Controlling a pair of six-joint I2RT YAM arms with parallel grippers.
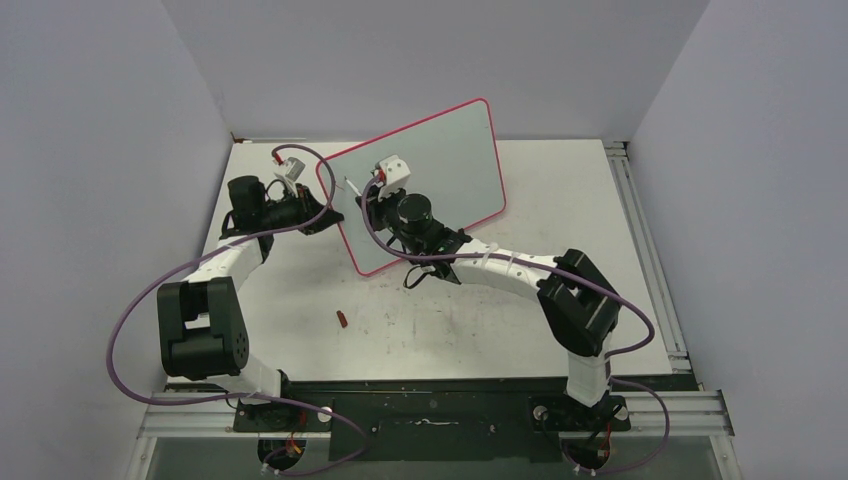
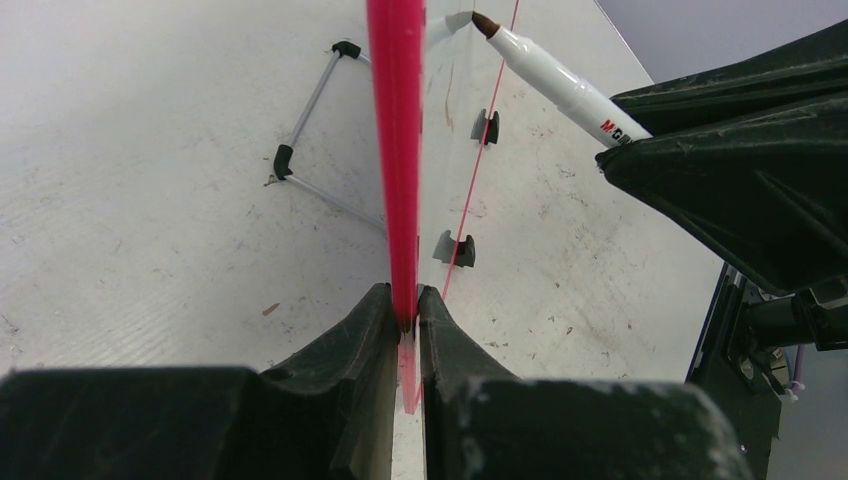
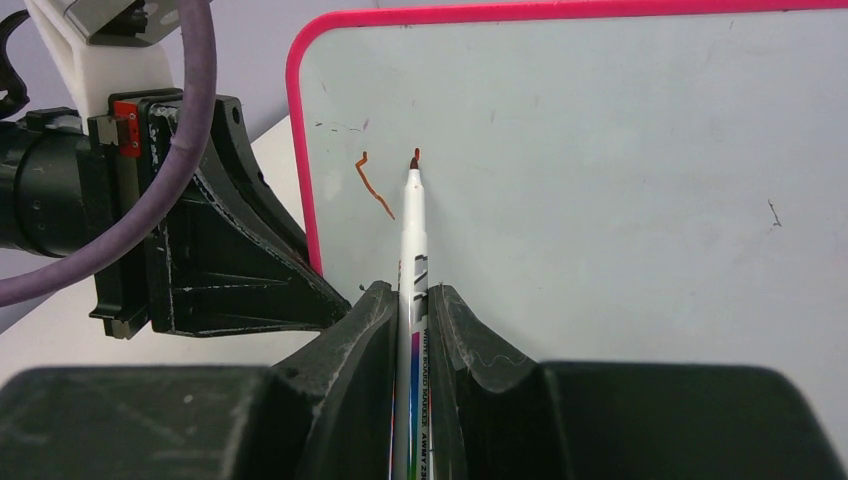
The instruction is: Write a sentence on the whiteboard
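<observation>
The whiteboard (image 1: 450, 160) stands upright and angled on the table, pale grey with a pink-red rim. My left gripper (image 2: 408, 300) is shut on its left rim (image 2: 397, 150), seen edge-on; in the top view this gripper (image 1: 330, 215) is at the board's left edge. My right gripper (image 3: 412, 295) is shut on a white marker (image 3: 413, 240), whose brown tip touches the board near its upper left. Of the sentence only a short reddish-brown stroke (image 3: 372, 185) and a small mark at the tip show. The marker also shows in the left wrist view (image 2: 560, 85).
A small red marker cap (image 1: 341, 319) lies on the table in front of the board. Two black clip feet (image 2: 455, 250) sit along the board's bottom edge, and a wire stand (image 2: 310, 130) is behind it. Walls close in on the left, back and right.
</observation>
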